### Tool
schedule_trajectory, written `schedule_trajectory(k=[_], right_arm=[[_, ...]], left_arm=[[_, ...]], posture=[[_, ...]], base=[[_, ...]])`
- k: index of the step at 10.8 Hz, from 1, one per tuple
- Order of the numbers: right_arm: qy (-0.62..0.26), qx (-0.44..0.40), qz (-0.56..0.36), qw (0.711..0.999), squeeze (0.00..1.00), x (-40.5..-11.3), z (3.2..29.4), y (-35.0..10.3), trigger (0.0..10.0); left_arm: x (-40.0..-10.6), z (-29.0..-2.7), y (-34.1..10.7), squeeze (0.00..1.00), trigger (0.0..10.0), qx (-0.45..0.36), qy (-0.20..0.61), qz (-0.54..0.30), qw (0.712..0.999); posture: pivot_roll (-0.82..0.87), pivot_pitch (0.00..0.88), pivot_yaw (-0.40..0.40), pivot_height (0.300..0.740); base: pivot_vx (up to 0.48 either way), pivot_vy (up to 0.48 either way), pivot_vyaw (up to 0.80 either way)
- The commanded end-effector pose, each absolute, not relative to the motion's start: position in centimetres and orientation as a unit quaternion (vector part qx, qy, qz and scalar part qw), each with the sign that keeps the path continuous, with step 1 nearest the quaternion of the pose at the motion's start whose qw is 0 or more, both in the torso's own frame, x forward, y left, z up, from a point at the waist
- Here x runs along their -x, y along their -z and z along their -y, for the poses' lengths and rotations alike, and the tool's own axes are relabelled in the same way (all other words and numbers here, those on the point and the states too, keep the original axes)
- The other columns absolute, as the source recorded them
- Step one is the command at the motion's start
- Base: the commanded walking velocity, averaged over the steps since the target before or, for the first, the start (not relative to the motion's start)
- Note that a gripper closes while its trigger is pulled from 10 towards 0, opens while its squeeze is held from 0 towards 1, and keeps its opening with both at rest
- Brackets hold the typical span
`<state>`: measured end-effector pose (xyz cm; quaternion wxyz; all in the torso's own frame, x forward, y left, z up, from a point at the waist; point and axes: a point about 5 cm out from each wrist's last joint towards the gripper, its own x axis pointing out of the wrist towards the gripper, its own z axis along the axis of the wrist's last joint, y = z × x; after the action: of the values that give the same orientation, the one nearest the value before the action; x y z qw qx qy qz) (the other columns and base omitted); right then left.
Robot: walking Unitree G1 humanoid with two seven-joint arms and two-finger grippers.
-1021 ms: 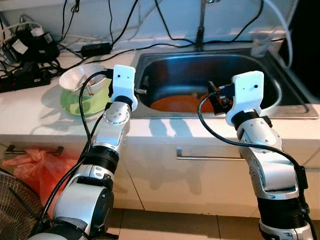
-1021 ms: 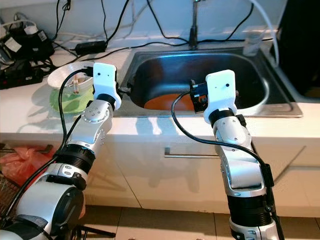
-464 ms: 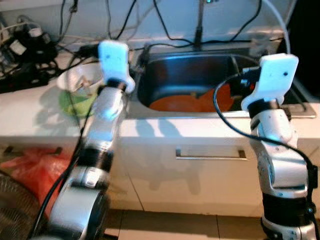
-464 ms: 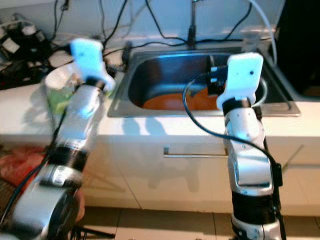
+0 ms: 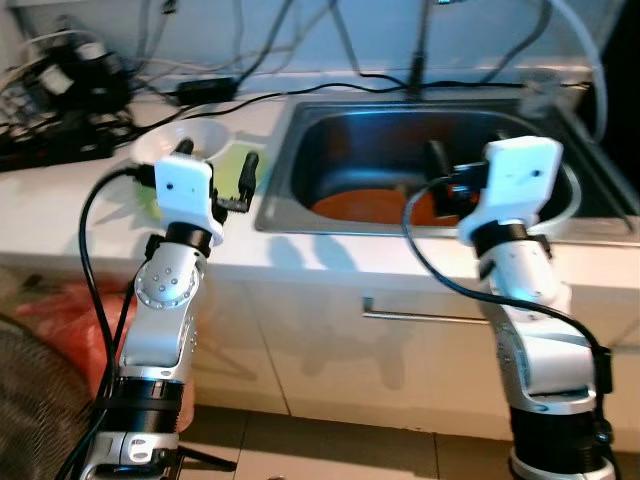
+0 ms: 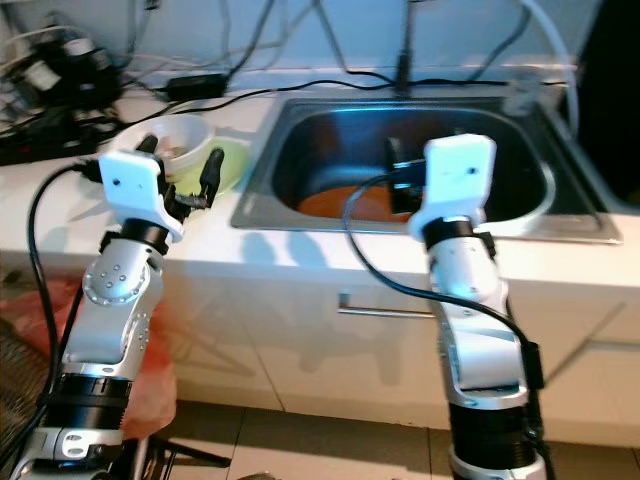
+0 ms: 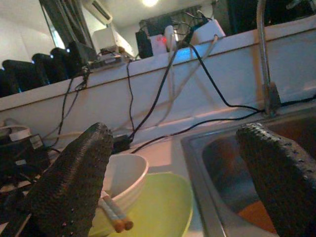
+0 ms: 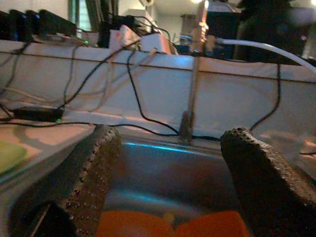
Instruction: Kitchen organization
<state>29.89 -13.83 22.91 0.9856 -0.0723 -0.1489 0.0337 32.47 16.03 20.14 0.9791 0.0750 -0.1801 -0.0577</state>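
Orange dishes (image 5: 372, 206) lie untouched in the sink (image 5: 300, 160); both arms have pulled back, left gripper (image 5: 245, 180) and right gripper (image 5: 440, 180) spread wide, holding nothing.

The right gripper (image 5: 437, 172) is mostly hidden behind its own white wrist block, which also covers the 3 o'clock part of the orange items (image 5: 372, 205) in the sink (image 5: 300, 140); what these items are cannot be told. The left wrist block hides the near side of the green plate (image 6: 232, 160) and white bowl (image 6: 180, 133). The chopsticks (image 7: 114, 215) run behind a finger (image 7: 74, 185). The cluttered cables and adapters (image 5: 70, 75) at 10 o'clock are blurred
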Motion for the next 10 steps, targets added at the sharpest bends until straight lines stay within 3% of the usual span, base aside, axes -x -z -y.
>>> schedule_trajectory(k=[1, 5, 7, 10], right_arm=[[-0.040, 0.076, 0.165, 0.983, 0.00, -30.0, 13.4, -23.6, 10.0], [-0.040, 0.072, 0.161, 0.983, 0.00, -30.2, 13.2, -23.7, 10.0], [-0.038, 0.070, 0.159, 0.984, 0.00, -30.2, 13.2, -23.6, 10.0], [-0.035, 0.067, 0.160, 0.984, 0.00, -30.3, 13.4, -23.6, 10.0]], left_arm=[[-32.7, -15.4, -21.1, 0.00, 10.0, -0.074, 0.059, 0.186, 0.978], [-33.4, -14.2, -21.3, 0.00, 10.0, -0.040, 0.071, 0.174, 0.981], [-33.6, -14.3, -21.0, 0.00, 10.0, -0.041, 0.072, 0.161, 0.983], [-33.8, -14.0, -21.0, 0.00, 10.0, -0.024, 0.078, 0.150, 0.985]], posture=[[-0.08, 0.000, 0.075, 0.740], [-0.09, 0.000, 0.071, 0.740], [-0.09, 0.000, 0.077, 0.740], [-0.09, 0.000, 0.082, 0.740]], base=[[0.000, 0.000, 0.00], [0.000, -0.082, 0.00], [0.000, 0.000, -0.80], [0.000, 0.000, 0.00]])
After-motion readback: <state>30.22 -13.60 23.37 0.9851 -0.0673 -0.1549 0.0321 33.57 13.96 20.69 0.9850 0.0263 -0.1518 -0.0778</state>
